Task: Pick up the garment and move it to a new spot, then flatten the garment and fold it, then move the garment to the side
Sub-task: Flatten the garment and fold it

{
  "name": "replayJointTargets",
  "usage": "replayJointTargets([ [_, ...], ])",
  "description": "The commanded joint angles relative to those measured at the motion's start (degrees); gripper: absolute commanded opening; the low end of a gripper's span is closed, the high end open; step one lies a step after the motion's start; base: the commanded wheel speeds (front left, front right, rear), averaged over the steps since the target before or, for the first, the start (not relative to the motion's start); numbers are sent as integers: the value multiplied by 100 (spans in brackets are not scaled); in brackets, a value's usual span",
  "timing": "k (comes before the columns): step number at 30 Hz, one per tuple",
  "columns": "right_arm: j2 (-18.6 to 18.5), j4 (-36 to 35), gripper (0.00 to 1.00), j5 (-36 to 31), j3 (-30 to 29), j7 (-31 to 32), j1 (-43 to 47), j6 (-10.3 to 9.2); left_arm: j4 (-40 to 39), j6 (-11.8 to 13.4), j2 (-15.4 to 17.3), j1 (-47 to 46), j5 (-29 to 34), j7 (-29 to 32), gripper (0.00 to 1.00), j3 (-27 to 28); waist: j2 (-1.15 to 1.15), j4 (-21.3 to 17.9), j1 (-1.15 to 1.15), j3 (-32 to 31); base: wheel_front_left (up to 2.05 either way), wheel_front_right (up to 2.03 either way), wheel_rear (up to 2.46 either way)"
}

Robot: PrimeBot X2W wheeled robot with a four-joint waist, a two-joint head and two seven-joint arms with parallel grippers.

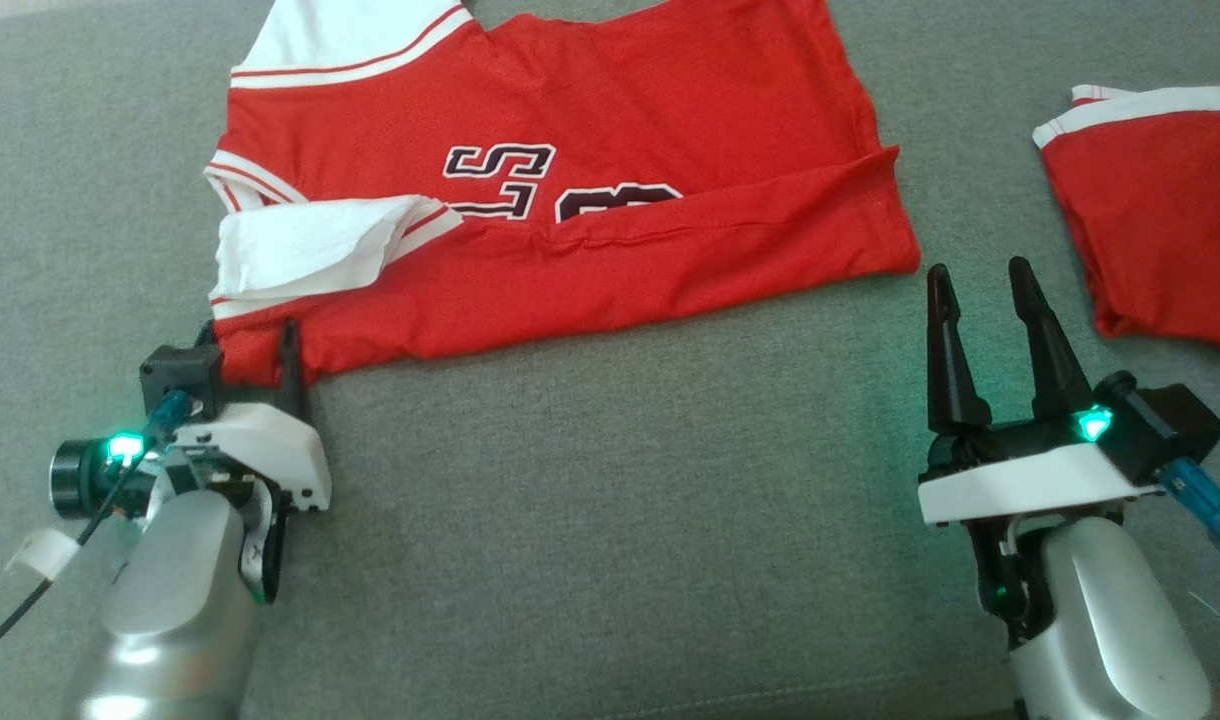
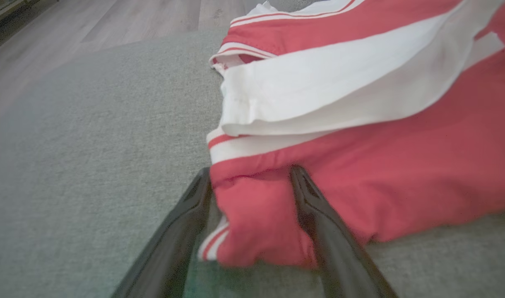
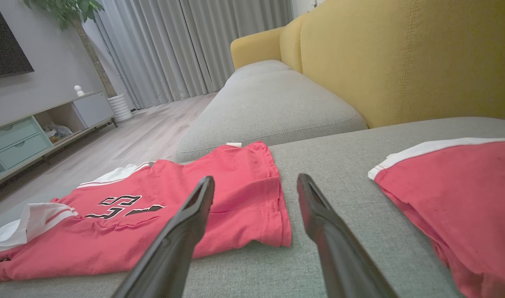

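Observation:
A red jersey [image 1: 610, 200] with white sleeves and dark lettering lies partly folded on the grey sofa cushion [image 1: 620, 500]. My left gripper [image 1: 253, 350] is at the jersey's near left corner. In the left wrist view its fingers stand apart on either side of the bunched red corner [image 2: 252, 215], so my left gripper [image 2: 250, 171] is open around the cloth. My right gripper [image 1: 979, 268] hovers open and empty just right of the jersey's near right corner. In the right wrist view the jersey [image 3: 153, 215] lies to the left of the right gripper [image 3: 256, 180].
A second red garment with white trim [image 1: 1160, 220] lies at the right edge, close to my right gripper, and shows as the second garment [image 3: 455, 198] in the right wrist view. The yellow sofa back [image 3: 401, 54] rises behind. Wooden floor [image 3: 145, 132] and a TV cabinet [image 3: 29, 132] lie beyond the cushion's far edge.

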Motion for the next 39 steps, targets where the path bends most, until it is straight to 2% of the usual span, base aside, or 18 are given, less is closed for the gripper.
replayJointTargets([
  [1,-10,-202,100,61,149,-62,-128,-5,206,-85,191,56,-68,278,51,114,0,-18,0,-7,0,0,0],
  [2,-10,-196,100,71,153,-62,-133,-5,236,-126,197,48,-79,285,2,100,0,-24,0,-21,0,0,0],
  [3,-10,-171,100,85,139,-62,-140,-5,227,-164,204,28,-114,162,0,115,0,-19,0,-63,0,0,0],
  [6,-10,-109,100,45,138,-62,-149,-5,149,-170,193,2,-150,-87,0,153,0,9,0,-122,0,0,0],
  [9,-10,51,100,-79,122,-62,-221,-5,-104,-156,128,-39,-205,-583,0,223,0,79,0,-204,0,0,0],
  [13,-9,522,100,-236,-78,119,-514,-5,-595,-272,35,-65,-244,-929,0,246,0,228,0,-270,0,0,0],
  [22,-9,1974,100,-695,-836,1309,-1564,-5,-1563,-477,-131,96,-87,-1037,0,25,0,627,0,-217,0,0,0],
  [27,-9,2783,100,-1165,-891,1794,-1949,-5,-1743,-527,-177,128,-28,-1041,0,-89,0,761,0,-175,0,0,0],
  [33,-9,3400,100,-1695,-967,2125,-2199,-5,-1826,-540,-186,126,15,-1043,0,-166,0,836,0,-125,0,0,0],
  [34,-9,3478,97,-1752,-983,2162,-2227,-5,-1822,-539,-179,130,19,-1043,0,-175,0,840,0,-121,0,0,0],
  [35,-9,3547,26,-1795,-1020,2190,-2255,-5,-1813,-539,-173,134,20,-1043,0,-183,0,841,0,-122,0,0,0],
  [36,-9,3607,0,-1825,-1043,2198,-2282,-5,-1796,-541,-165,139,19,-1041,0,-192,0,842,0,-127,0,0,0],
  [39,-9,3743,0,-1843,-1062,2132,-2327,-5,-1702,-547,-136,166,-3,-973,0,-211,0,823,0,-185,0,0,0],
])
